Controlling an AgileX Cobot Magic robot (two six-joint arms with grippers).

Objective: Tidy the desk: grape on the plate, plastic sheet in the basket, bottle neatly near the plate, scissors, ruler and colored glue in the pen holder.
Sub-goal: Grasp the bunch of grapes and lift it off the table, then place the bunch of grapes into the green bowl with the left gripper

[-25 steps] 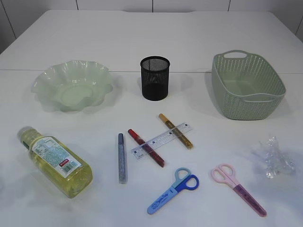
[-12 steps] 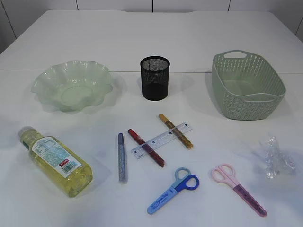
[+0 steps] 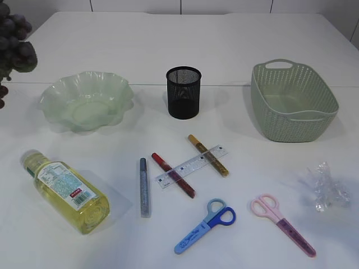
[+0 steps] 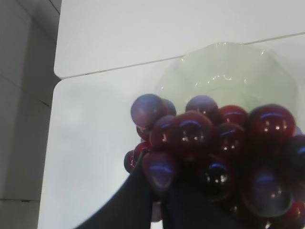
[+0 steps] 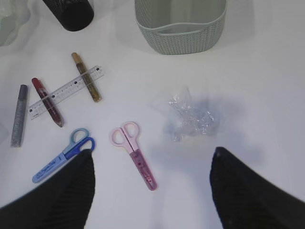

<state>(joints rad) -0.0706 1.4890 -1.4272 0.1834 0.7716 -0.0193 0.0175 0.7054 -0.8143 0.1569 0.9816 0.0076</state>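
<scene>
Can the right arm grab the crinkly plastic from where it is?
Probably yes. The right gripper is open and hangs short of the plastic sheet, which lies alone on bare table. The pink scissors lie off to one side, apart from it, so nothing blocks the way down.

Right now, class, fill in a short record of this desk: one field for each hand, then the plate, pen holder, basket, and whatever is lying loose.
left hand: shut on the grape bunch, in the air left of the plate
right hand: open, holding nothing, in the air short of the plastic sheet
plate: nothing in it
pen holder: upright
basket: nothing in it
loose: bottle on its side; ruler across two of three glue sticks; blue scissors; pink scissors
</scene>
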